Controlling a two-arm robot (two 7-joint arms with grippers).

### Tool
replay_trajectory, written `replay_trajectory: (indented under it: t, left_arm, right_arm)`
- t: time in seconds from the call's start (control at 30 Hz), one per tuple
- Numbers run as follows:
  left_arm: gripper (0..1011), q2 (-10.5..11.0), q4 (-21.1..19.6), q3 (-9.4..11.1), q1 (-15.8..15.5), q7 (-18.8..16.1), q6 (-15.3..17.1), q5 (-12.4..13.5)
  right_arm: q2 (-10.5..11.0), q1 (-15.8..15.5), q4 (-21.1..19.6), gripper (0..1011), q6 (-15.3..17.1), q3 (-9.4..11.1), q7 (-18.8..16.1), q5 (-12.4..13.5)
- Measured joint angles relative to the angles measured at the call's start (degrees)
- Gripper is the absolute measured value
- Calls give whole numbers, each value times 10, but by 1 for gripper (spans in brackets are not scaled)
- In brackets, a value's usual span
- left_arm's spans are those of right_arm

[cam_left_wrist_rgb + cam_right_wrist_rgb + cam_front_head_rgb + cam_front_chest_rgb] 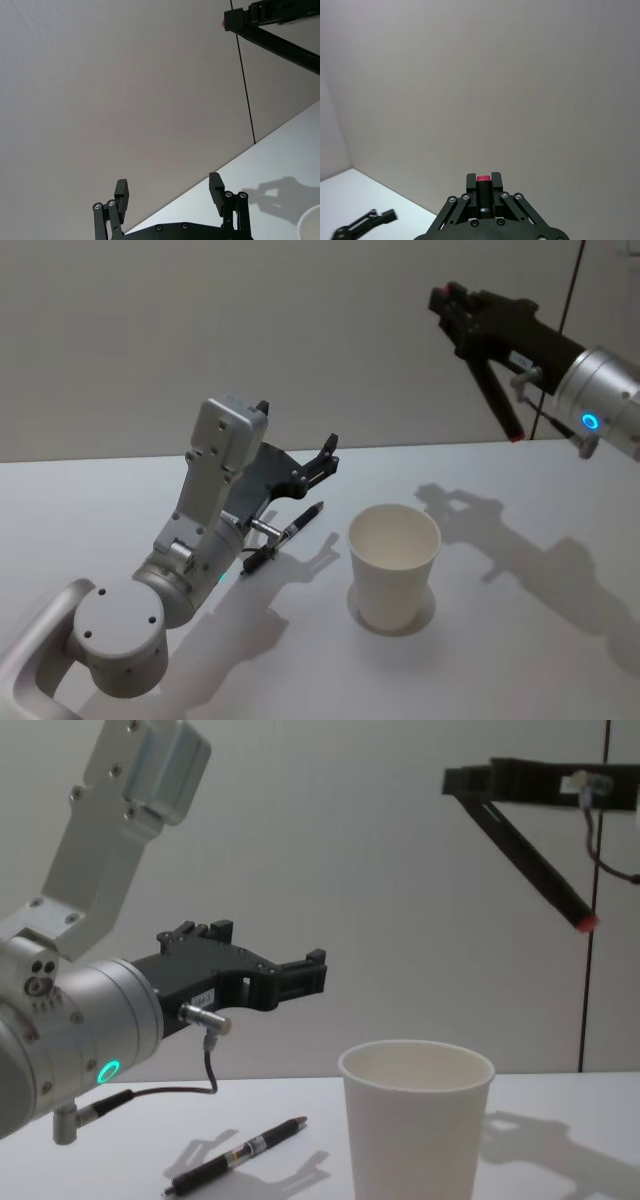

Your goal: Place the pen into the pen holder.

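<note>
The right tool [483, 180] is clamped on a dark pen [530, 860] and holds it high in the air, behind and to the right of the cup [393, 565]. The pen slants downward with its red end lowest. The cup stands upright and empty near the middle of the desk [110, 500]. The step in hand looks like the carry: the pen is lifted but not yet over the rim. The next move probably calls for bringing the red end above the cup's mouth, turning the pen nearer to upright, lowering it inside and only then letting go. Dropped from this height, it might tip the light cup.

A second pen [285, 537] lies flat on the desk just left of the cup. The left tool [169, 185] hovers above it, fingers spread wide and gripping nothing. The air between the right tool and the cup is open. The left tool, near the cup's left side, is the one thing to keep away from.
</note>
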State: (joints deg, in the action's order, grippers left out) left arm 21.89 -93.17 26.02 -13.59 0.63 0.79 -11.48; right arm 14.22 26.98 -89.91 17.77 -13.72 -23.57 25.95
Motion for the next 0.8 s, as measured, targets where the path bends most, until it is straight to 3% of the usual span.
replay_trajectory:
  t: [0.47,0.8]
  left_arm:
    - [1000,0,0,0,0,0,0,0]
    - [1001,0,0,0,0,0,0,0]
  right_arm:
    - [-9,-5,-16,165,-13,-14,-76,60]
    - [-9,-9,-9,165,-27,-23,-94,57]
